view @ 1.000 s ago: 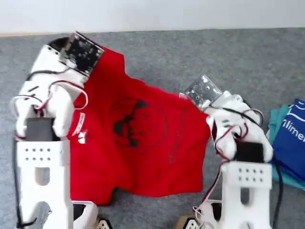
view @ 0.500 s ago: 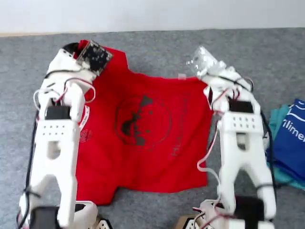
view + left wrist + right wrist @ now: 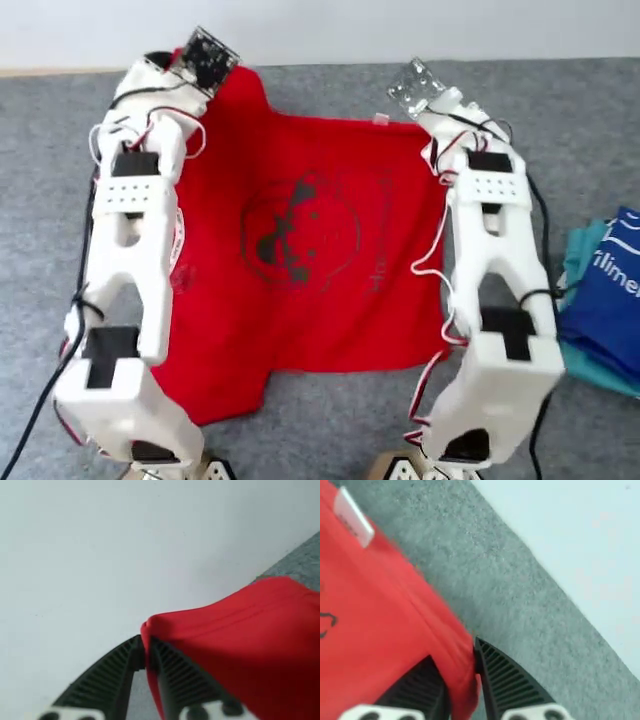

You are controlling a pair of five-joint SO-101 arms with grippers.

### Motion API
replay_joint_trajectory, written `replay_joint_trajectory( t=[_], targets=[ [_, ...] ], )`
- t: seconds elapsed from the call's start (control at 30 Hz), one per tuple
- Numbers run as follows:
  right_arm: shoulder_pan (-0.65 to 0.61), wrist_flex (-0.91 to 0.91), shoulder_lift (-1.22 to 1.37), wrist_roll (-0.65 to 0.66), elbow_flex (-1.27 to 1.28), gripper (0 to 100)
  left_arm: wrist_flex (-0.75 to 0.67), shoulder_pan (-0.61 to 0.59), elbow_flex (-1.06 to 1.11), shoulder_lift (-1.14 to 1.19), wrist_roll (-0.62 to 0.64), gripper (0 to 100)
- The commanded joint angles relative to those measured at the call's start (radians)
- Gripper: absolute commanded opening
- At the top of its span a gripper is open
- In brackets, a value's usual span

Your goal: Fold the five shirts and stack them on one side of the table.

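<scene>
Soft red shirt spread print-up on a fuzzy grey table, pinched at both far corners.
Its far edge is held up off the table, and it is lightly creased, with a dark round chest print, possibly a figure. The left gripper, ribbed black fingers closed, nips a fold at the far left corner. The right gripper clamps the far right hem. Folded blue and teal shirts sit at the right edge.

Grey fuzzy bench, red shirt spread across its middle with a dark round print facing up, folded blue shirt lying on a teal shirt near its right edge
</scene>
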Motion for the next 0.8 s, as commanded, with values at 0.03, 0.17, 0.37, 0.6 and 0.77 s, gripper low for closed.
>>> replay_joint_trajectory(
  t=[0.03, 0.17, 0.37, 0.6, 0.77],
  targets=[
    [0.005, 0.016, 0.039, -0.003, -0.169, 1.0, 0.044, -0.014, -0.154, 0.021, -0.011, 0],
    [-0.01, 0.119, 0.042, -0.002, -0.196, 1.0, 0.245, -0.011, -0.229, 0.021, -0.011, 0],
    [-0.015, 0.326, 0.005, 0.037, -0.198, 1.0, 0.723, -0.005, -0.403, 0.021, -0.012, 0],
    [-0.016, 0.564, -0.015, 0.058, -0.198, 1.0, 1.2, 0.048, -0.498, 0.021, -0.127, 0],
    [-0.016, 0.719, -0.033, 0.104, -0.198, 1.0, 1.416, 0.069, -0.501, 0.021, -0.189, 0]
  ],
)
